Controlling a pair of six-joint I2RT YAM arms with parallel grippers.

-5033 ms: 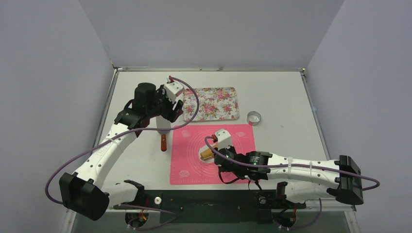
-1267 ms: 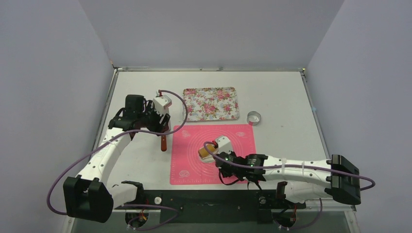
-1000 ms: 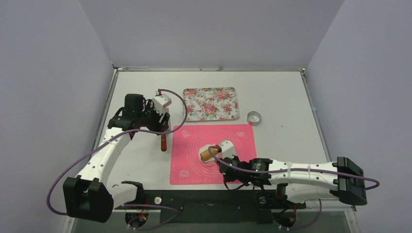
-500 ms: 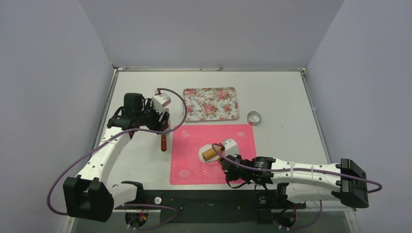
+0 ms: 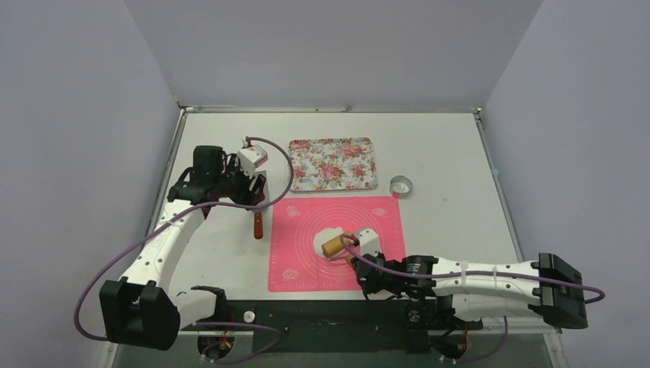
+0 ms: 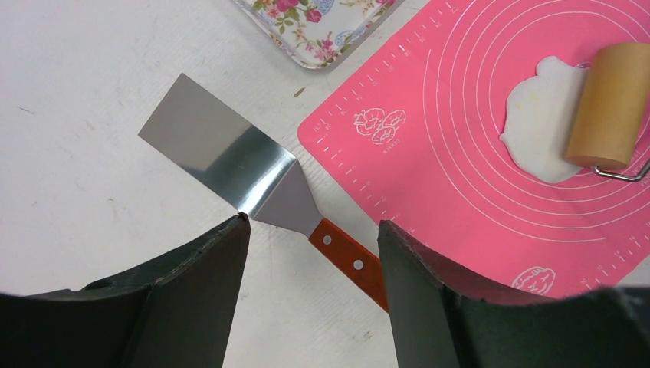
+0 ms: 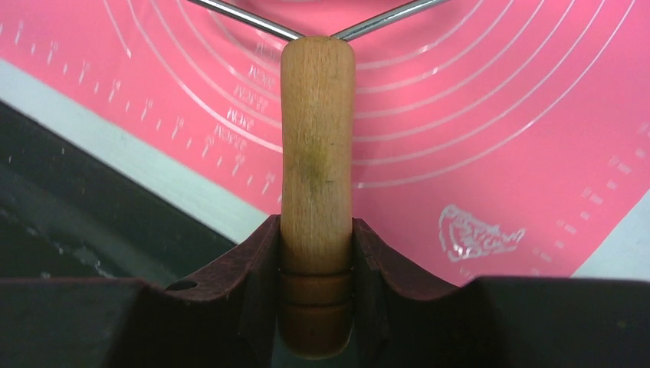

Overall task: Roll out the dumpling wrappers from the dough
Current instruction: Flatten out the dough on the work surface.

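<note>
The dough (image 5: 328, 234) (image 6: 536, 132) lies as a flattened white patch on the pink mat (image 5: 303, 264) (image 6: 460, 192) (image 7: 498, 115). A wooden roller (image 5: 334, 246) (image 6: 610, 106) rests on the dough's near edge. My right gripper (image 5: 355, 259) (image 7: 316, 230) is shut on the roller's wooden handle (image 7: 316, 153). Off the mat's left edge, my left gripper (image 5: 251, 195) (image 6: 314, 230) hangs open above a spatula (image 5: 258, 222) (image 6: 211, 146) with a red-brown handle, touching nothing. No dumpling wrappers are in view.
A floral tray (image 5: 333, 163) (image 6: 314, 27) sits behind the mat. A metal ring cutter (image 5: 400, 185) stands to the tray's right, off the mat's far right corner. The table's near edge and the black base rail lie close under the right wrist.
My right gripper has drawn the roller toward the near edge, uncovering more of the dough behind it. The left arm has hardly moved.
</note>
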